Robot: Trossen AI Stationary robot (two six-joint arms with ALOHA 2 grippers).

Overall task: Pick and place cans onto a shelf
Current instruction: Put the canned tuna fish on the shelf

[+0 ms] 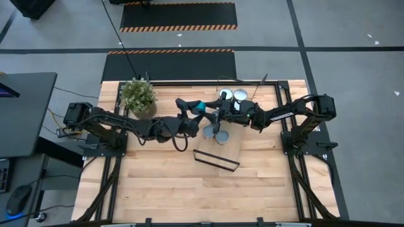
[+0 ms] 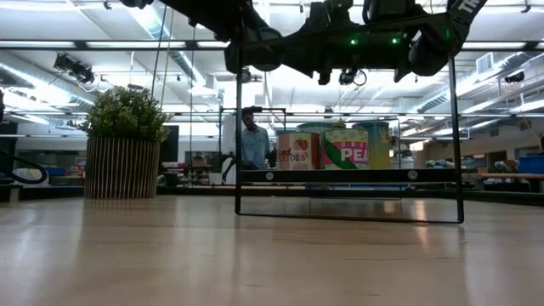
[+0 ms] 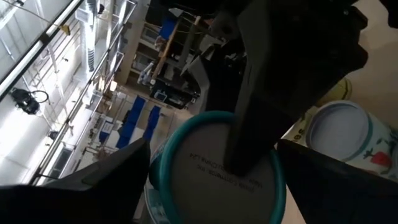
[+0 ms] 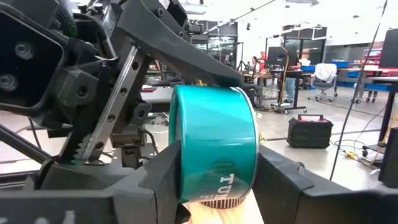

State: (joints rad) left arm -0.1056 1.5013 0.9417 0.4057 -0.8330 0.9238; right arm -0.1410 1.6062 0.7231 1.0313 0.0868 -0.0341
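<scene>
A teal can [image 1: 199, 107] is held in the air left of the shelf's middle, between the two arms. My right gripper [image 4: 217, 180] reaches in from the table's right and is shut on the can [image 4: 214, 149]. My left gripper [image 3: 214, 180] reaches in from the left and is open. Its fingers stand on either side of the can's round wall [image 3: 163, 163]; whether they touch it I cannot tell. Two cans [image 1: 208, 131] [image 1: 222, 137] stand upright on the shelf board. My right gripper pinches the teal can by its two flat ends, one finger [image 3: 249, 124] lying across the printed end face [image 3: 199, 171], the other on the hidden far end. The fingers come in about level from the table's right. The can lies on its side, lifted clear of the shelf.
A potted plant [image 1: 139, 98] stands at the far left of the table. Two more cans [image 1: 224, 94] [image 1: 240, 94] stand near the far edge. The shelf's black wire frame [image 2: 455, 136] rises at its ends. A person [image 2: 252, 140] stands in the room behind.
</scene>
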